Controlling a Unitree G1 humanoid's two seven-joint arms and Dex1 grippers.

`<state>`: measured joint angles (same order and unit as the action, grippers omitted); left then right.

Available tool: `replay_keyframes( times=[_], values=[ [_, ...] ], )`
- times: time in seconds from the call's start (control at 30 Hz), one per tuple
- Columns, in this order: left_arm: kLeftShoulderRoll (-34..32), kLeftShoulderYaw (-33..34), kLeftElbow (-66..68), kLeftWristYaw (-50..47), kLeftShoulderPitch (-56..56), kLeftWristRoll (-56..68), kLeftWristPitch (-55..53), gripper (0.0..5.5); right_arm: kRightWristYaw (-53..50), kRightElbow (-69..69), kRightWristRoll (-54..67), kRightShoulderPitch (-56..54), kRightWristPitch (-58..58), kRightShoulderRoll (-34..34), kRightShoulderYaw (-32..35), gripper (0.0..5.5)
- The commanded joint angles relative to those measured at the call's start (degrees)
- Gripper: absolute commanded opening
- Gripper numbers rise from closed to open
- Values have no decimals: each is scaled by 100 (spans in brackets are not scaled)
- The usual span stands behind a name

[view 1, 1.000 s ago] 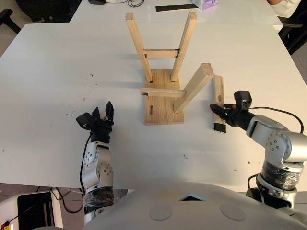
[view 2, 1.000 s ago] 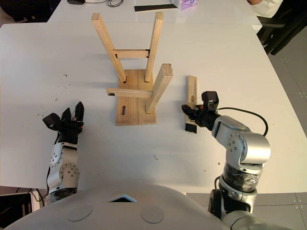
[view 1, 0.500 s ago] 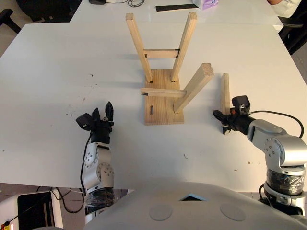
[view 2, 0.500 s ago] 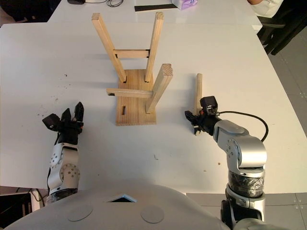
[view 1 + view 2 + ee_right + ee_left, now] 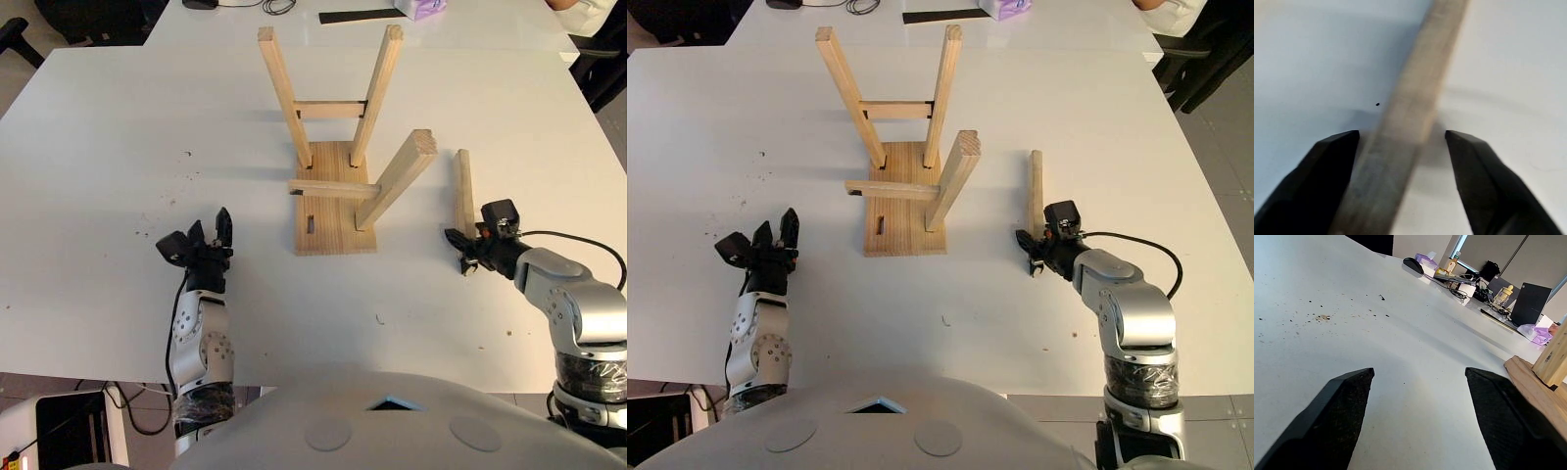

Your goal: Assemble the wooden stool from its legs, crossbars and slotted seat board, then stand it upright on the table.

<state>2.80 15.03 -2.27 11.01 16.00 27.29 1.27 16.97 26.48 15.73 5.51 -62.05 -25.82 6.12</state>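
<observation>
**Table** [image 5: 118, 127]: white and flat. It carries every piece listed here. Small dark specks [image 5: 186, 157] lie on its left half.

**Seat board** [image 5: 333, 237]: lies flat at the table's middle, long side running away from the robot. One slot [image 5: 310, 224] near its left near corner shows open and dark.

**Far legs**: two of them, the left leg [image 5: 284, 93] and the right leg [image 5: 376, 93]. Both stand up from the board's far end and splay outward a little. A short crossbar [image 5: 328, 110] joins them about halfway up.

**Third leg** [image 5: 397, 179]: rises tilted from the board's right side, top leaning to the right. A second crossbar [image 5: 331, 186] runs from it leftward across the board. Whether the leg's foot sits fully in its slot cannot be told.

**Loose leg** [image 5: 463, 201]: lies flat on the table, right of the board and apart from it, roughly parallel to the board's long side.

**Right gripper** [image 5: 460, 253]: low on the table at the loose leg's near end. Its jaws stand spread to either side of the wood. In the right wrist view a gap shows between each black finger [image 5: 1327, 181] and the leg [image 5: 1400, 147], so nothing is clamped.

**Left gripper** [image 5: 198, 233]: low at the table's left near part, well apart from the board. Its jaws are wide, with bare table between the fingers [image 5: 1337, 406].
</observation>
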Motion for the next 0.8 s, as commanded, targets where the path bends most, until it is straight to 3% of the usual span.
replay_keyframes(
  times=[0.03, 0.37, 0.57, 0.7, 0.8],
  values=[
    [76, 36, 400, -190, 136, 38, -423, 347, -4, -144, -131, 26, 258, -81, -92, 270],
    [-741, 1000, -1030, -985, -1115, 1113, -1344, 347, -565, -1094, -300, -1172, 1134, 433, 340, 268],
    [-1523, 1364, -1375, -1380, -2447, 1768, -1993, 347, -874, -2417, -223, -2616, 2571, 677, 947, 268],
    [-1624, 1331, -1544, -1495, -2914, 2005, -2181, 347, -506, -2959, 74, -3455, 3282, 526, 1234, 268],
    [-1490, 1217, -1648, -1507, -2869, 2042, -2242, 347, 580, -2783, 136, -3115, 3390, 125, 730, 267]
  ],
)
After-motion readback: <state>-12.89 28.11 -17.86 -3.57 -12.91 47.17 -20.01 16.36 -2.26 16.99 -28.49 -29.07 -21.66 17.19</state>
